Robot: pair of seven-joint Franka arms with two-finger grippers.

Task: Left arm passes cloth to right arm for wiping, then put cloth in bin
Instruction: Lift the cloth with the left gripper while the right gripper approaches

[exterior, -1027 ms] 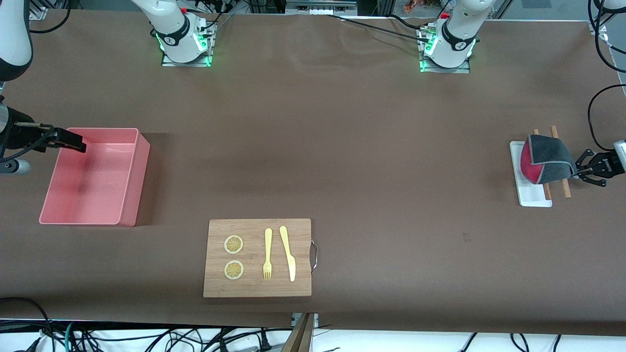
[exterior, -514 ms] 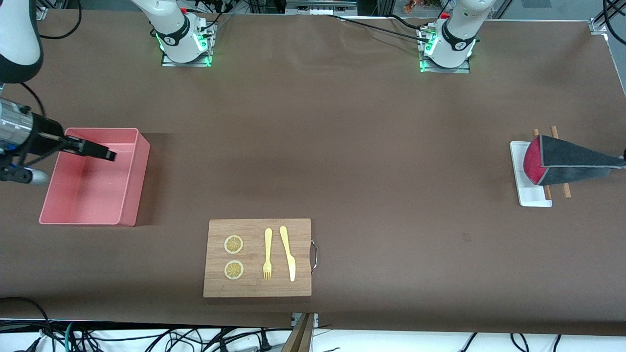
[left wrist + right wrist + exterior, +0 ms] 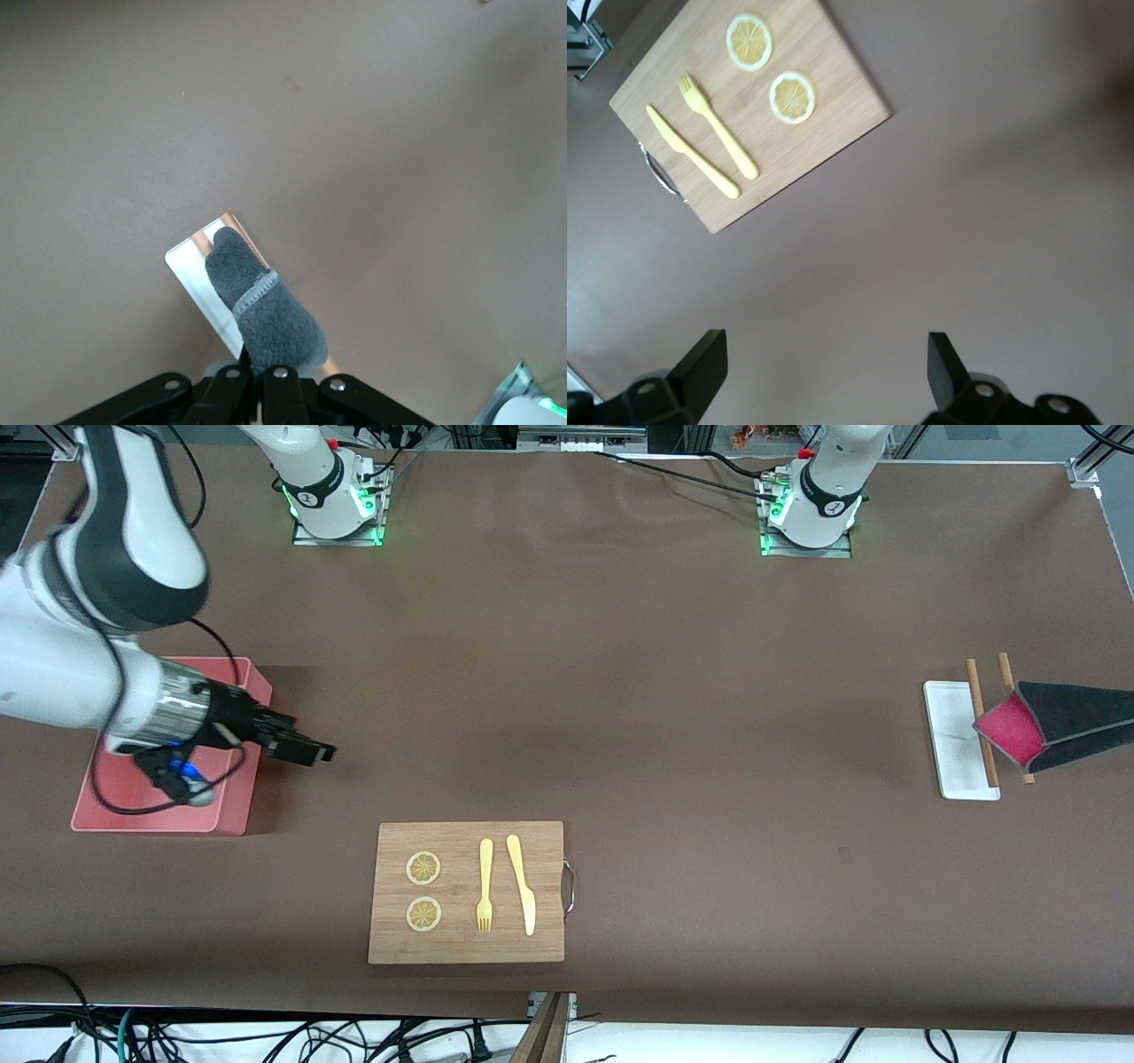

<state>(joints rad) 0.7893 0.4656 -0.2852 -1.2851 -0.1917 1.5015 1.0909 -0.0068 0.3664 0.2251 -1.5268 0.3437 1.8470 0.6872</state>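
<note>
The cloth (image 3: 1054,726), dark grey with its crimson side showing, hangs in the air over the chopsticks (image 3: 982,717) at the left arm's end of the table. My left gripper (image 3: 266,382) is shut on a corner of the cloth (image 3: 261,310); the gripper itself is out of the front view. My right gripper (image 3: 312,752) is open and empty over bare table beside the pink bin (image 3: 133,817). In the right wrist view its fingers (image 3: 700,363) stand wide apart. The right arm covers much of the bin.
A narrow white tray (image 3: 952,740) lies under the chopsticks, below the cloth. A wooden board (image 3: 461,943) with a yellow fork (image 3: 485,886), a knife (image 3: 521,884) and two lemon slices (image 3: 423,868) lies near the front camera; it also shows in the right wrist view (image 3: 824,115).
My left gripper has lifted the cloth off the white tray and gone out of the front view. My right gripper has swung from over the bin toward the table's middle.
</note>
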